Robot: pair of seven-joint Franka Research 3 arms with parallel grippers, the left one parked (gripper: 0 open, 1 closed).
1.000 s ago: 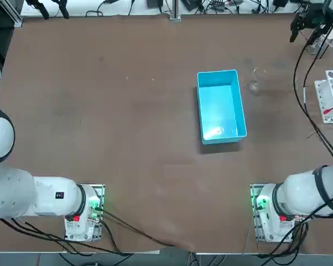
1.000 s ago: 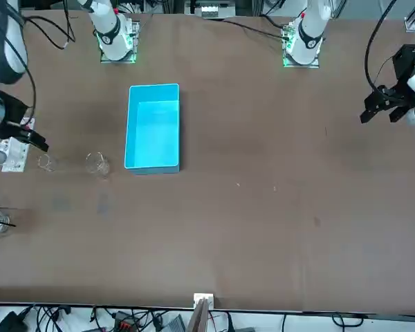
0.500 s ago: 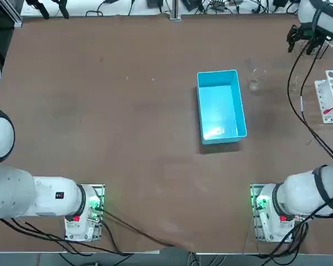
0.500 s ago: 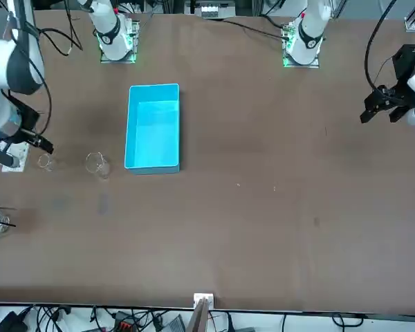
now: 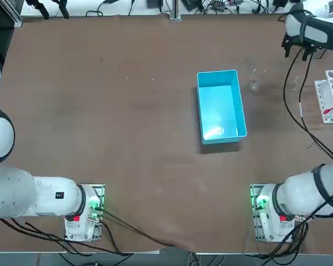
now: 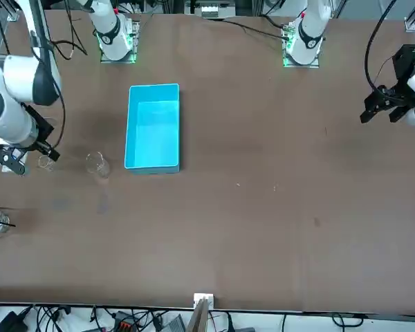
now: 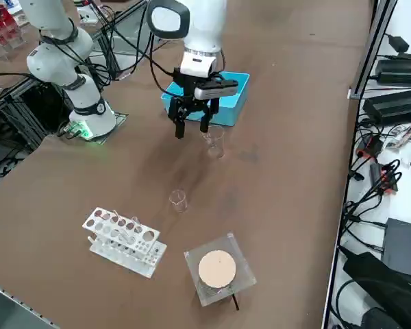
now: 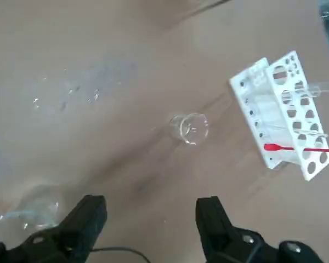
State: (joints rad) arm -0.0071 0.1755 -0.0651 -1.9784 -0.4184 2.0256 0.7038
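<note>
Right gripper (image 7: pixel 192 127) is upper middle of the right side view, pointing down, hanging above the counter (image 7: pixel 281 205). Fingers (image 8: pixel 89 219) are spread wide, nothing between them.

Nearest item: beaker (image 7: pixel 214 142), clear glass, upright, just right of the gripper in that frame, not touching it.

Blue bin (image 7: pixel 237 96) sits just behind both, open top, near the beaker but apart from it.

Small glass (image 7: pixel 179 200) stands alone further down that frame, about centre, apart from the beaker. The wrist view has it straight ahead of the fingers and clear of them. In the front view it's at the left edge, mid height, with the gripper's outline right against it.

White tube rack (image 7: pixel 123 241) is lower left of the side view, well apart from the gripper. A thin red-tipped stick (image 8: pixel 296 148) lies across it.

Farthest out: clear square box (image 7: pixel 241 282) with a tan disc (image 7: pixel 217 268) on it, bottom middle of the side view, just right of the rack.
</note>
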